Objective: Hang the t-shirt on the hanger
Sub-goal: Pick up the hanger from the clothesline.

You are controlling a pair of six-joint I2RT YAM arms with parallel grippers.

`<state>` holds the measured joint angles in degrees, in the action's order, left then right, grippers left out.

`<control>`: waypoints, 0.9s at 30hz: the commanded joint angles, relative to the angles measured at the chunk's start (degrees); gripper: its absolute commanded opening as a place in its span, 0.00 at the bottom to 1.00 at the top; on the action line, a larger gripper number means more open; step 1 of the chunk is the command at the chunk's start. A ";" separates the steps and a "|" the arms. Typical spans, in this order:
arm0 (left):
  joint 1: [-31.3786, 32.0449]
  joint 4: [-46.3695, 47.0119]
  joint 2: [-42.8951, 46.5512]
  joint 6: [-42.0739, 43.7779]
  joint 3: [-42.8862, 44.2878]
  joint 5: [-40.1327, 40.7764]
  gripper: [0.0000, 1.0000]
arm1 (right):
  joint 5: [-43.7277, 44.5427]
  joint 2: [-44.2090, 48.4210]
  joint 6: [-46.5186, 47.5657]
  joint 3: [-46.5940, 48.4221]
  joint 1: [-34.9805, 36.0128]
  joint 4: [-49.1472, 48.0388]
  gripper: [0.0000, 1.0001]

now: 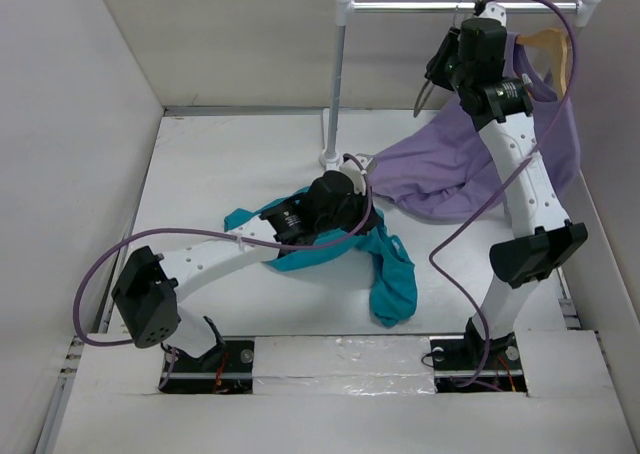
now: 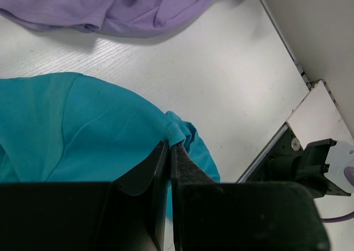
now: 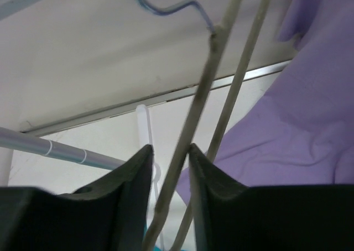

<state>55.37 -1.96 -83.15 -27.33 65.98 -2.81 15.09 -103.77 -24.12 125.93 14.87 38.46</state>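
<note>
Task barely begun: t-shirt (image 1: 393,274) lying crumpled on worktop (image 1: 220,164), not yet on hanger (image 3: 198,96). Left jaws pinched tight on a fold of the teal cloth. Right jaws up at rail (image 1: 440,7), set narrow about one hanger bar; clamping not confirmable. Threading and hanging still to do. Cloth pinch visible in left wrist view only; hanger bar between jaws in right wrist view only.
</note>
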 commanded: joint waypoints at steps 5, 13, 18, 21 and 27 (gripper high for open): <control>-0.09 3.10 -0.87 0.17 4.69 -1.50 0.00 | -1.38 4.19 1.79 -0.07 -2.30 -3.92 0.21; -0.09 3.54 -0.43 0.08 4.78 -0.80 0.00 | -0.15 6.03 4.96 0.02 -2.31 -1.98 0.03; -1.15 3.36 0.19 0.52 5.48 -0.80 0.00 | -2.52 7.26 7.33 0.90 -3.35 -2.68 0.00; -1.76 3.10 0.45 0.79 5.92 -0.53 0.00 | -4.01 8.75 8.73 0.20 -3.36 -3.65 0.00; -3.95 3.36 1.07 0.70 6.88 0.26 0.00 | -4.46 13.50 9.79 -4.90 -2.84 -5.59 0.00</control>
<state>52.40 -1.50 -84.47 -27.24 69.23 -2.96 11.75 -94.11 -16.21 121.69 11.97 37.80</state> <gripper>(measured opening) 0.010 0.116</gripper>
